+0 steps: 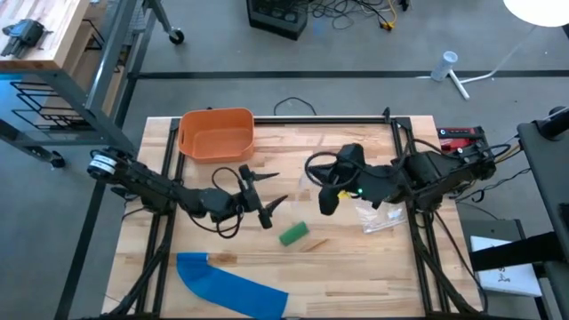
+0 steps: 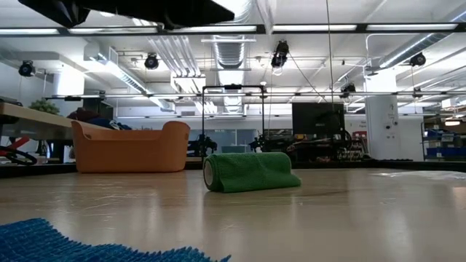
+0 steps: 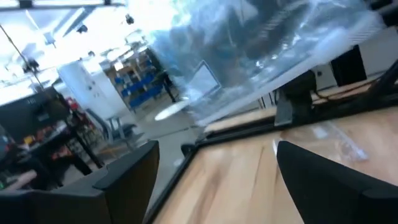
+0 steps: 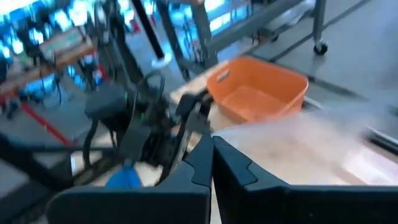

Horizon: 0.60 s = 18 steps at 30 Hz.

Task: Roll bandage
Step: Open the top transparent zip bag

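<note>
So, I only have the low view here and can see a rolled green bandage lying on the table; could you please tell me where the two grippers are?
Observer: The left gripper is open, just left of the green bandage, not touching it.
Operator: Thank you, and the right one?
Observer: The right gripper is shut, up and to the right of the roll, holding a clear plastic bag.
Operator: Is anything else on the table near the right arm?
Observer: Yes, a clear plastic wrapper lies beside it, and a blue cloth lies at the near edge.
</note>
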{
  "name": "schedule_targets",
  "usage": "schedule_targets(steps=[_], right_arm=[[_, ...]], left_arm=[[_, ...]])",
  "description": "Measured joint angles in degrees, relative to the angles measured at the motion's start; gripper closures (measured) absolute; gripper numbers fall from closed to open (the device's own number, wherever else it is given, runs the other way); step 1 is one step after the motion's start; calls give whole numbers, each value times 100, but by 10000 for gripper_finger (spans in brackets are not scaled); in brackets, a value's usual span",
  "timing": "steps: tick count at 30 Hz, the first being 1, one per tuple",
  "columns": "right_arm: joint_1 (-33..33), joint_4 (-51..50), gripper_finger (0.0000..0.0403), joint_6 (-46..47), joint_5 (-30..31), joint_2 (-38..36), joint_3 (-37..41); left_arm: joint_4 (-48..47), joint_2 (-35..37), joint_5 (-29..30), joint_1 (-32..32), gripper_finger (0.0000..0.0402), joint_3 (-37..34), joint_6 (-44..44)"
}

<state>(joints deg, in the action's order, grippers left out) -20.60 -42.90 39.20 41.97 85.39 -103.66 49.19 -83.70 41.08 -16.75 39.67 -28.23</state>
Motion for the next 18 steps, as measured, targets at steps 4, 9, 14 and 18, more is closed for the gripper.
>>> schedule_targets(steps=[4,9,14,18], right_arm=[[0,629,403,-354,171,1,0],[0,1384,403,-811,176,24,0],[0,1752,403,-992,174,62,2],[0,1810,403,-1128,158,81,4]], left_arm=[[-53,0,0,4,84,100,-190],[121,0,-478,106,88,486,-70],[221,0,-891,152,99,1032,13],[103,0,-890,155,124,1361,128]])
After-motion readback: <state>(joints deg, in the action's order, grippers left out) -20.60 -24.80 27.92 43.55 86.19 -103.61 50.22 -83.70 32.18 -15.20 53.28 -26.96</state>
